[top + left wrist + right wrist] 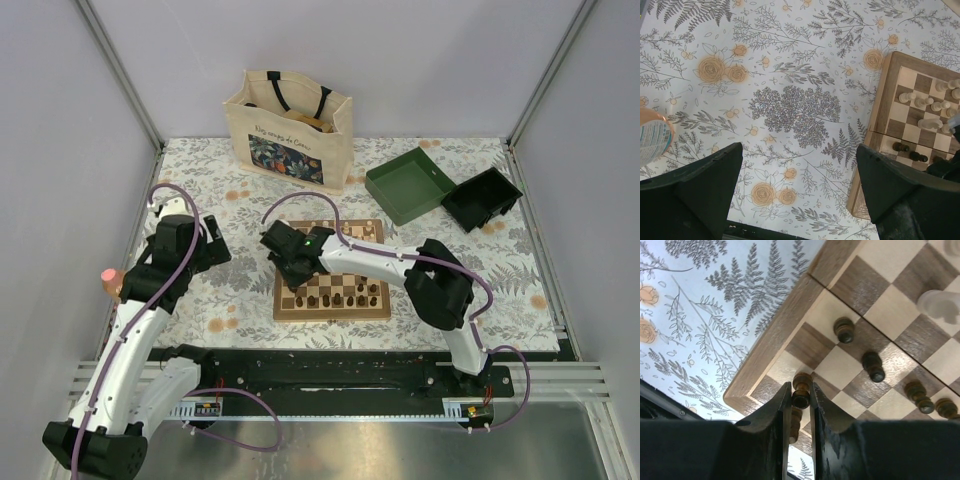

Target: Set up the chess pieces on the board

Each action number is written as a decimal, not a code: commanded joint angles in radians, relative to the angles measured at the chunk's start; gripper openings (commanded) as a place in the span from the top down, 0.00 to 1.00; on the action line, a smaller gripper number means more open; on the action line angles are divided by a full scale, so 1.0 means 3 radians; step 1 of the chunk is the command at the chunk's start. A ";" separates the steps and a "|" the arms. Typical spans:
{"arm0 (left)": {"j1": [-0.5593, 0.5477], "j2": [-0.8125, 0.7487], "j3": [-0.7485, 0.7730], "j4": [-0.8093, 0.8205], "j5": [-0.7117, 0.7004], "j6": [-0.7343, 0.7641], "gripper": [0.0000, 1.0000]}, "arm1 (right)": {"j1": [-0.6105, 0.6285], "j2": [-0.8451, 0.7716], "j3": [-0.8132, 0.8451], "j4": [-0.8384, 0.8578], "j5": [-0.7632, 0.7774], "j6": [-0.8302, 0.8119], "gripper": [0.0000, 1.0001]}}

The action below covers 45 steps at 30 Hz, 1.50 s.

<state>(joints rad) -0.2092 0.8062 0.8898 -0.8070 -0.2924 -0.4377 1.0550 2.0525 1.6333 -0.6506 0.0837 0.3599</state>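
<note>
Right gripper (801, 401) clamped on a dark piece (801, 389) near a corner of the board (774, 336), left gripper (799, 150) wide open over the cloth: the narrow grip could let it tilt and knock the neighbouring dark pieces (844, 330).

The left gripper (799, 150) hangs over the table (790, 60), whose cloth is printed with grey ferns and orange flowers. Its jaws stand wide apart, one dark jaw at the lower left and one at the lower right, and patterned cloth shows between them. The board (888, 100) lies at the right edge, partly cut off. Pale pieces (932, 105) stand on its upper squares, and dark pieces (902, 147) stand lower down, near the right-hand jaw. A rounded pinkish object (652, 137) with a printed label shows at the left edge.
</note>
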 commanded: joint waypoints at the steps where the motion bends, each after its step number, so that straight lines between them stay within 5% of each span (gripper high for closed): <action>1: 0.0038 -0.0085 0.0010 0.0128 -0.0089 -0.0008 0.01 | 0.0109 -0.0200 0.0093 0.0026 -0.0085 0.0022 0.80; 22: 0.0104 -0.0131 0.0005 0.0138 -0.0068 -0.0029 0.01 | 0.0308 -0.0118 0.0042 0.0031 -0.0085 0.0089 0.78; 45: 0.0109 -0.0126 0.0000 0.0139 -0.0043 -0.0024 0.01 | 0.0308 -0.0470 0.0063 0.0021 0.0155 -0.0034 0.55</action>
<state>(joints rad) -0.1814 0.7780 0.8898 -0.8066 -0.3023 -0.4423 1.1393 2.0350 1.6329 -0.6529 0.0666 0.3717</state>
